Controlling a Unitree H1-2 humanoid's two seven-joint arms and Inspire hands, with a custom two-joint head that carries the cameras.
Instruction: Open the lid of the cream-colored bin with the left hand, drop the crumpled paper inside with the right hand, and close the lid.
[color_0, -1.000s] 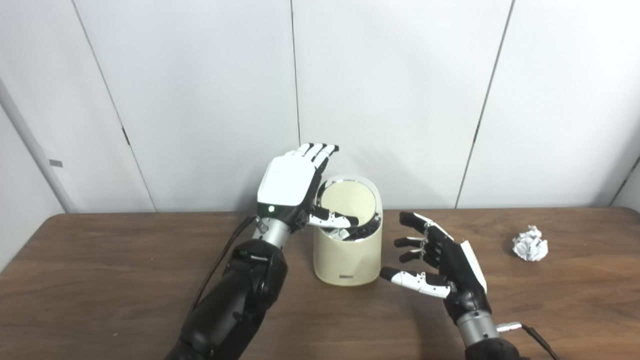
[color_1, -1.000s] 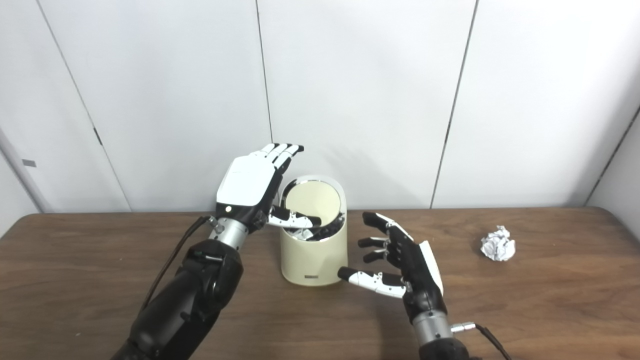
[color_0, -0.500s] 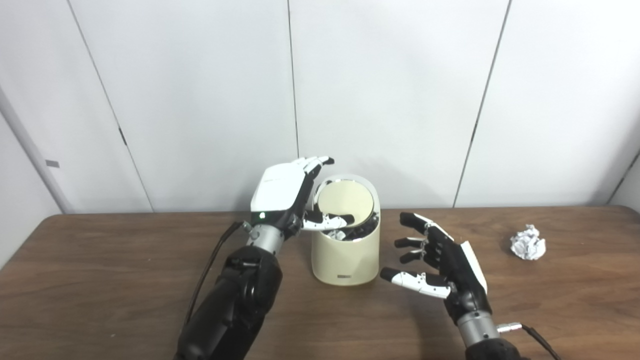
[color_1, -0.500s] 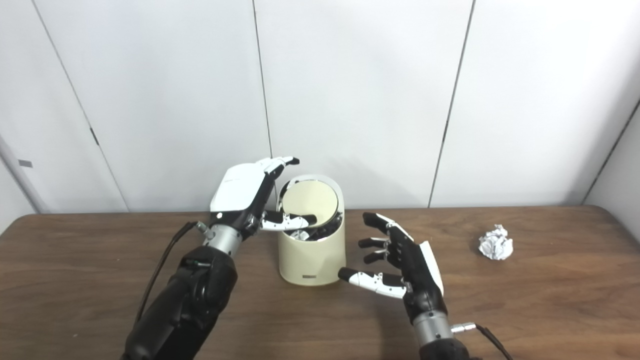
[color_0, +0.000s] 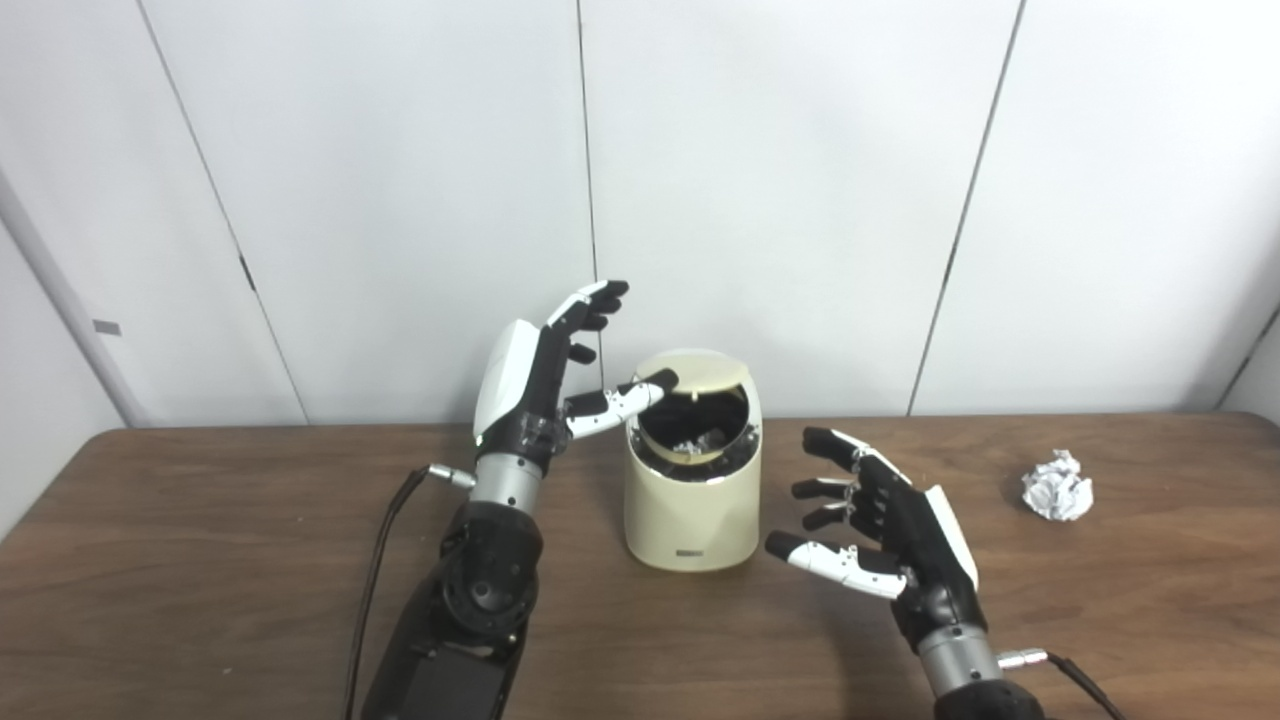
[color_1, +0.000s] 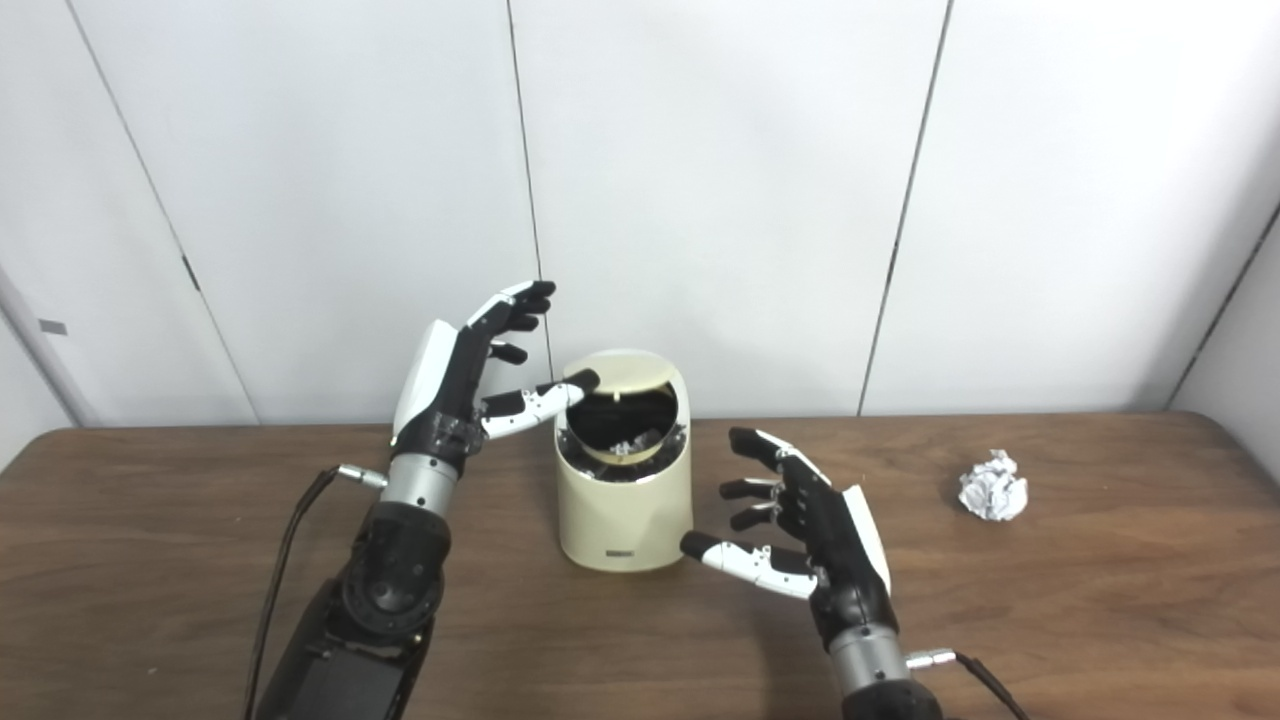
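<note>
The cream-colored bin (color_0: 693, 520) stands mid-table. Its round lid (color_0: 702, 369) is tipped up at the top rim, and the dark inside shows below it with some white paper (color_0: 690, 441) in it. My left hand (color_0: 540, 385) is raised just left of the bin, fingers partly curled, its thumb tip resting against the lid's left edge. Right of the bin, my right hand (color_0: 880, 530) hovers low over the table, open and holding nothing. A crumpled paper ball (color_0: 1057, 485) lies on the table far to the right, well apart from both hands.
The brown wooden table (color_0: 200, 560) runs the full width of the view. White wall panels (color_0: 400, 200) rise directly behind the bin. A cable (color_0: 375, 560) trails beside my left forearm.
My left hand has turned edge-on and drawn back left of the bin. The lid, which lay shut over the opening, is now tipped up at the top rim. The right hand has barely moved.
</note>
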